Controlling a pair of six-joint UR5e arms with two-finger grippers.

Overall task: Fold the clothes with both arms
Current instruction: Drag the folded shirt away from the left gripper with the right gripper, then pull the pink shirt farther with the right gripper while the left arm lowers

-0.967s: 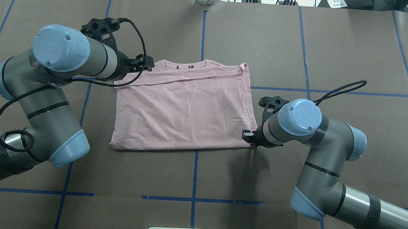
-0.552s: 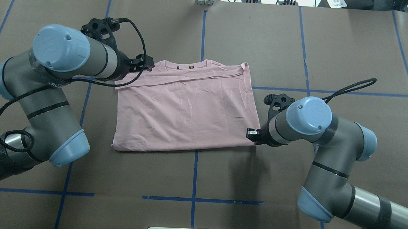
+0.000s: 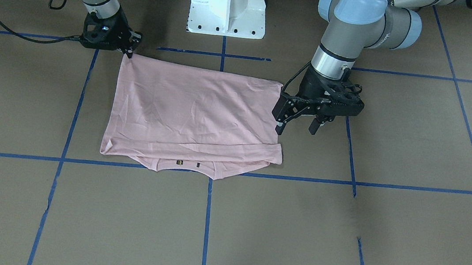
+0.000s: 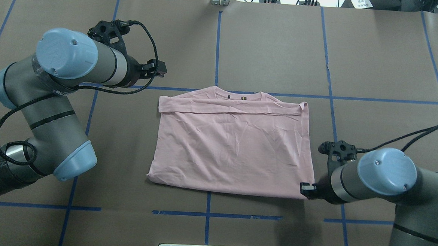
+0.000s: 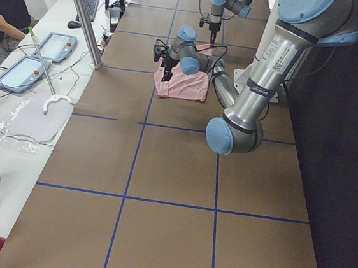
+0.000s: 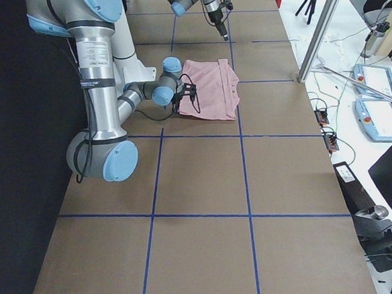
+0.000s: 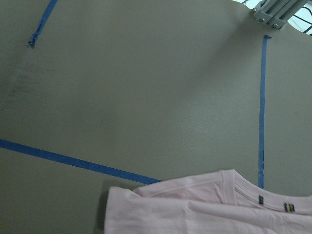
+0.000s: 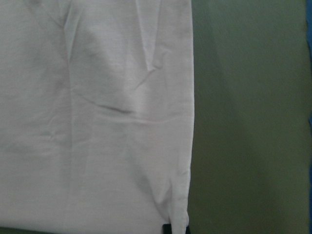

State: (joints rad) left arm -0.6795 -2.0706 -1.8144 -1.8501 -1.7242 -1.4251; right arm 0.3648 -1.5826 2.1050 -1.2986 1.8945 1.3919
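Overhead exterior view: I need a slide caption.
Right gripper holds a near corner of the pink T-shirt; left gripper hangs open, apart from it.

Our left arm (image 4: 50, 121) comes in from the lower left of the overhead view, elbow folded sharply, forearm angled toward the upper middle. Our left gripper (image 3: 298, 122) stands with fingers spread wide, nothing between them. Our right arm (image 4: 387, 171) reaches in low from the lower right; our right gripper (image 4: 306, 188) is pinched on a corner of the T-shirt (image 4: 232, 153).
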